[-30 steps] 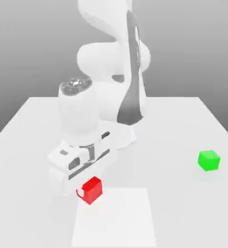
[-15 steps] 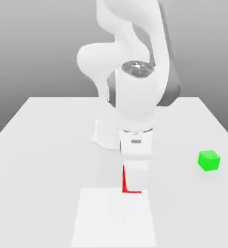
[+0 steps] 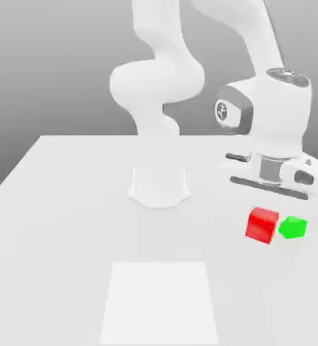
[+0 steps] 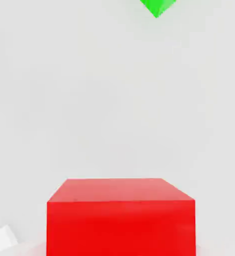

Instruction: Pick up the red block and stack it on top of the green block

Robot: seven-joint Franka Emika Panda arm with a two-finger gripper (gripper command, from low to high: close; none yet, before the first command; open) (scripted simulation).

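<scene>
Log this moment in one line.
red block: gripped | gripper: shut on it | green block: on table | stacking: not yet done

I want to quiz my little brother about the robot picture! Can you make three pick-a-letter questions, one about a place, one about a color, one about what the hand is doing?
1. Where is the green block in the exterior view?
A) On the white square
B) Toward the exterior view's right
C) By the robot's base

2. What color is the block in the hand?
A) Blue
B) Yellow
C) Red

3. What is the hand doing?
A) Gripping a block
B) Standing wide open and empty
C) Pushing the green block

Right letters:
1: B, the green block sits on the table well over to that side.
2: C, the red block is bright red up close in the hand view.
3: A, the hand is shut on the red block.
</scene>
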